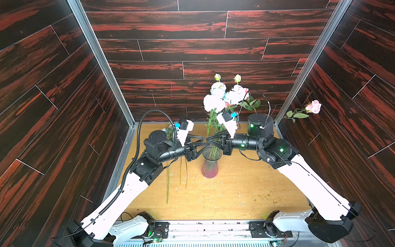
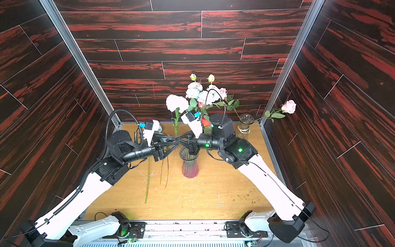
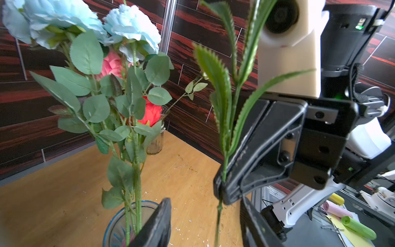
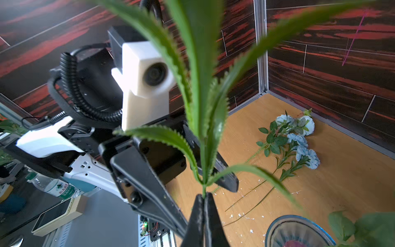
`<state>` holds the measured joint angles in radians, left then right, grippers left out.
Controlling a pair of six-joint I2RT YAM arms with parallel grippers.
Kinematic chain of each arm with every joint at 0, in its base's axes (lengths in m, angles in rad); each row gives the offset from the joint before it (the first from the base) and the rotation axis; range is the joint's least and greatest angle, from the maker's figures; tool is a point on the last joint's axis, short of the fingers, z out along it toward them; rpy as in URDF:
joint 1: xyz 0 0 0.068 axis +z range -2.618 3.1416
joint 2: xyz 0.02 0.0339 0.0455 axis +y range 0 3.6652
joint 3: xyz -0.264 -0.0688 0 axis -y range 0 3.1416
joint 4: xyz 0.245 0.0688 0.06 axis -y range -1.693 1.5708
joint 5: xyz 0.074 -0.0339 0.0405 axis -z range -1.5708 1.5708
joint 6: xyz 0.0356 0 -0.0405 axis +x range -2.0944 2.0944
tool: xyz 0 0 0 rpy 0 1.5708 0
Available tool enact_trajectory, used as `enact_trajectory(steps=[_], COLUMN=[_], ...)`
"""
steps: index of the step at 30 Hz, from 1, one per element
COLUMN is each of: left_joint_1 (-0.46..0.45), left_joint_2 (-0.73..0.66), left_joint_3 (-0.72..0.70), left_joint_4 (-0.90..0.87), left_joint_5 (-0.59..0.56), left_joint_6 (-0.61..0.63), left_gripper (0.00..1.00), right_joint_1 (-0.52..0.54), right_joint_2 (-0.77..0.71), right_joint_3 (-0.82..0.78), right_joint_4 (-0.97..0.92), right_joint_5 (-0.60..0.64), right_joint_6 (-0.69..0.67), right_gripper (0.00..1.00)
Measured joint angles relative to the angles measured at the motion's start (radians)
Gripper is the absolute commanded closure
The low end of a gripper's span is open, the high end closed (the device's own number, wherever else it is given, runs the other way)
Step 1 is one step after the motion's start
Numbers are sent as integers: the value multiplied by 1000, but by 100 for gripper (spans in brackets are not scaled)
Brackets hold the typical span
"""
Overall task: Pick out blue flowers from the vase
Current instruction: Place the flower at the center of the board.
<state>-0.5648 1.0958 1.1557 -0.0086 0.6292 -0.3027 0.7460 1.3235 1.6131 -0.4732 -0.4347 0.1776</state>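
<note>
While the right gripper (image 4: 204,203) is pinched fully closed on a green stem (image 3: 222,171), just under its fan of long saw-edged leaves, the left gripper (image 3: 205,211) stands part-open. It has one finger on each side of that stem, just beside the right fingertips, and no contact is visible.

The step in hand appears to be a transfer of the stem to the left arm.
- Close the left jaws squarely on the bare stalk, clear of the leaves and of the right fingertips.
- Release the right grip only after the left one is firm. The stalk is thin and probably wiry, so a loose pinch may let it swing or slip.
- Carry it away from the vase (image 1: 210,164) without snagging the stems that stand inside.

Blue flowers (image 3: 128,25) in the vase show pale blue ruffled blooms on thin stalks with rounded green leaves, and a pink rose (image 3: 111,64) stands among them. A bunch (image 4: 299,145) of the same flowers lies flat on the table (image 4: 342,192), in the far corner on the left arm's side. The stem being passed carries a large ruffled head (image 1: 213,102) that reads almost white in both top views. Whether its lower end has cleared the vase cannot be told.
</note>
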Motion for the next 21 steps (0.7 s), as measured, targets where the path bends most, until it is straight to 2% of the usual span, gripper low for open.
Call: enact_trajectory(steps=[5,12,16,19,21], left_joint_1=[0,-7,-6,-7,-8], left_joint_2=[0,-5,-7,-16,-31], left_joint_3=[2,11,11,11,11], left_joint_4=[-8,-10,-23,-52,-88], left_joint_5=[23,69,71,53,1], left_joint_6=[-6,-13,-18,-17,-10], left_gripper=[70,100,100,100,100], right_joint_1=[1,1,0,1,3], right_joint_2=[-13,-15,-19,-27,-42], right_joint_3=[8,0,-19,-48,-81], right_joint_4=[-1,13,32,56,70], right_joint_5=[-8,-16,-23,-22,-19], right_joint_6=[3,10,17,24,21], right_gripper=[100,100,100,80,64])
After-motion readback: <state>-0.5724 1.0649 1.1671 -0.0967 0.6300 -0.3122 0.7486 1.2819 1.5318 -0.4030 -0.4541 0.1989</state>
